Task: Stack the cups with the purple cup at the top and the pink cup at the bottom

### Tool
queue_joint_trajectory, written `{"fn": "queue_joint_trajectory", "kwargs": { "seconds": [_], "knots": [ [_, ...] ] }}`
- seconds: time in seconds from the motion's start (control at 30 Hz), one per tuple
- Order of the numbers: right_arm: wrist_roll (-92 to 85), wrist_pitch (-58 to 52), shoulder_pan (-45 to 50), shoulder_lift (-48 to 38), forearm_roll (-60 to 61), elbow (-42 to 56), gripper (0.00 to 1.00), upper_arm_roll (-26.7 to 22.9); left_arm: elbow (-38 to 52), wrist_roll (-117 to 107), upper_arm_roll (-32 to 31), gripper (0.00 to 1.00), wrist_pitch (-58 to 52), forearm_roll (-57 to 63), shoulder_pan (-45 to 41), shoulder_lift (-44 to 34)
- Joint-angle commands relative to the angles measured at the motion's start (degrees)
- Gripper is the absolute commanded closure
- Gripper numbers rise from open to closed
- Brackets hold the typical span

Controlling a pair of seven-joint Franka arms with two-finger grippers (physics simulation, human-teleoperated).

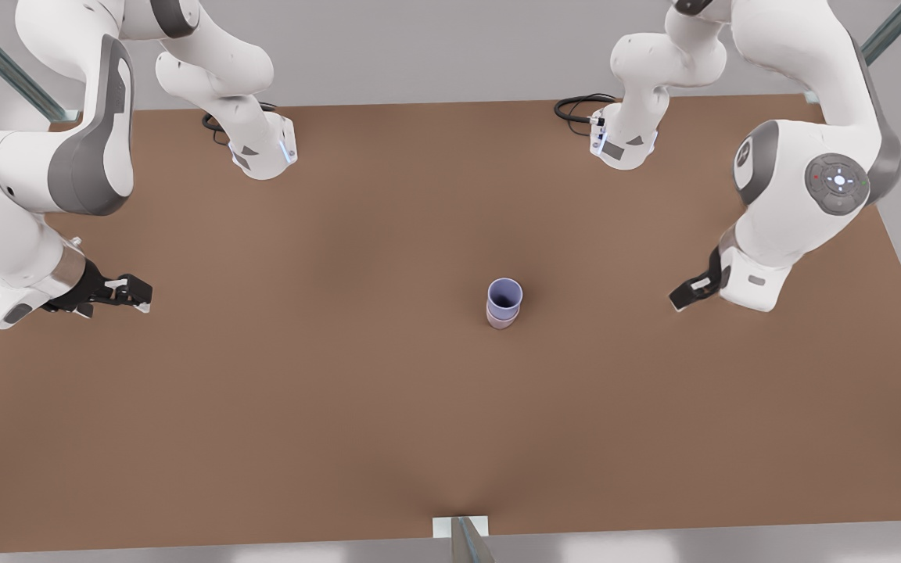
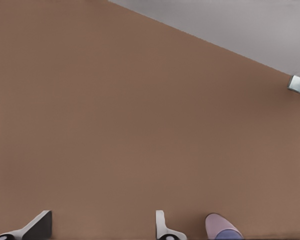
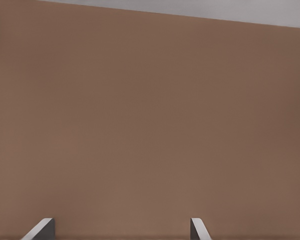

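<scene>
The purple cup [image 1: 504, 295] sits nested in the pink cup [image 1: 502, 320], upright near the middle of the brown surface [image 1: 302, 407], so the stack looks done. Both look light, stiff and smooth — likely slippery; a grip across the rim would suit best. The left pincer [image 2: 102, 227] is spread wide and empty, with the stack well away from it. The right pincer [image 3: 122, 229] waits — also wide and empty.
</scene>
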Motion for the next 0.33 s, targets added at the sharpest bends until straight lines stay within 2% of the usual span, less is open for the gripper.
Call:
{"fn": "queue_joint_trajectory", "kwargs": {
  "seconds": [0.0, 0.1, 0.3],
  "knots": [
    [-0.05, 0.02, -0.06, -0.07, 0.03, 0.03, 0.0, -0.04, 1.67, 35.32, -0.72, 0.0, -3.5, 0.75, 0.34, -0.43],
    [-0.05, 0.29, -0.06, 0.11, 0.03, 0.03, 0.0, -0.04, 5.54, 43.68, -0.8, 0.0, -6.4, 0.58, 1.31, 0.36],
    [-0.05, 0.46, -0.15, 0.29, 0.03, 0.2, 0.0, -0.04, 5.36, 47.03, -0.89, 0.0, -6.31, 0.58, 1.48, 1.32]
  ]
}}
